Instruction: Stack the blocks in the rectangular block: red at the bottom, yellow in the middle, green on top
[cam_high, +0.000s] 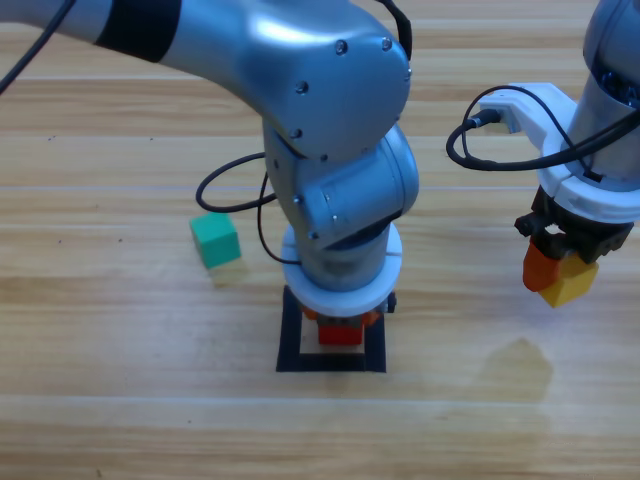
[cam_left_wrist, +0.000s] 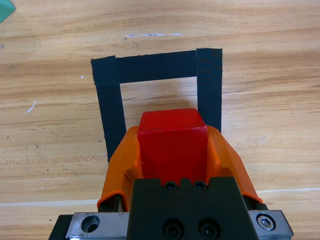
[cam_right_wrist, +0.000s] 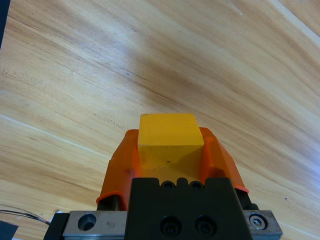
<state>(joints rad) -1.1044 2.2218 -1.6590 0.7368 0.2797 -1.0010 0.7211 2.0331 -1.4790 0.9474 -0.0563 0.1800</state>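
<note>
Small bright red cube (cam_left_wrist: 173, 142) clamped in left gripper (cam_high: 342, 322) jaws directly over bare wood inside black tape square outline (cam_left_wrist: 110, 112), small yellow cube (cam_right_wrist: 169, 142) clamped in right gripper (cam_high: 556, 270) well off right above worktop (cam_high: 120, 400), teal-green cube (cam_high: 215, 240) loose left.

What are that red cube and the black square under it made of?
The red cube, held between the left gripper's fingers, looks like smooth painted wood or plastic: even colour, soft sheen, crisp edges. I can't tell which. The black square looks like matte tape: flat strips overlapping at the corners.
</note>
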